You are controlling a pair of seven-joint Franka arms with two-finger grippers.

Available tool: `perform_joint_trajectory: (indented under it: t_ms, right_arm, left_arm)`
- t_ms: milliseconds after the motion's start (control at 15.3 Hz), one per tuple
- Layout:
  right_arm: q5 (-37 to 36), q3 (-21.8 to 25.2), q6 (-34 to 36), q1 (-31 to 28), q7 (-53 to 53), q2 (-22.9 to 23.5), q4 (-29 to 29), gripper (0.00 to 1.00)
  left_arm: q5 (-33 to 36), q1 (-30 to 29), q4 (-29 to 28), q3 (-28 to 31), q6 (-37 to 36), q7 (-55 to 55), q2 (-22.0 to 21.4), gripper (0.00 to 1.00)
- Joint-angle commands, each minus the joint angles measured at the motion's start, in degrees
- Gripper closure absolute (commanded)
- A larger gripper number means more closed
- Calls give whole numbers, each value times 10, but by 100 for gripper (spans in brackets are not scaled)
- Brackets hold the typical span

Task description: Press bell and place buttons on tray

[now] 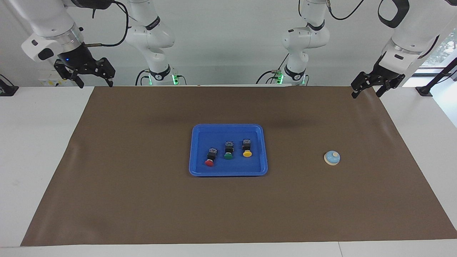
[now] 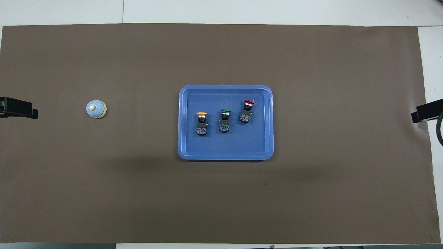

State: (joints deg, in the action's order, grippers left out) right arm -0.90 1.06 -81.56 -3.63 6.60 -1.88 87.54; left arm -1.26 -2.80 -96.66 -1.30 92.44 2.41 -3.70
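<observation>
With all three buttons [image 1: 228,151] on the tray [image 1: 198,167], your spread-fingered left gripper [image 1: 367,89] and right gripper [image 1: 94,79] wait; the bell [image 1: 332,157] looks light, so press its knob straight down.

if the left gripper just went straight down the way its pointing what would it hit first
Probably just the brown mat near its corner at the left arm's end. The left gripper hangs there, and the bell sits well clear of that line, though depth is unclear.

Both arms wait raised — left pincer [image 1: 367,88] and right pincer [image 1: 93,79] hang with fingers spread (nothing held).
</observation>
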Motion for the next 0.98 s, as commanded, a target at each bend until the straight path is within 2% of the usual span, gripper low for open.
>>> perform_joint_trajectory:
  t_ms: [0,915]
  right_arm:
    - [10,-6,3,-9,7,-10,10,0]
    - [10,-5,3,-9,7,-10,10,0]
  left_arm:
    - [6,3,12,-5,-18,1,10,0]
    - [6,12,7,-9,-41,2,5,0]
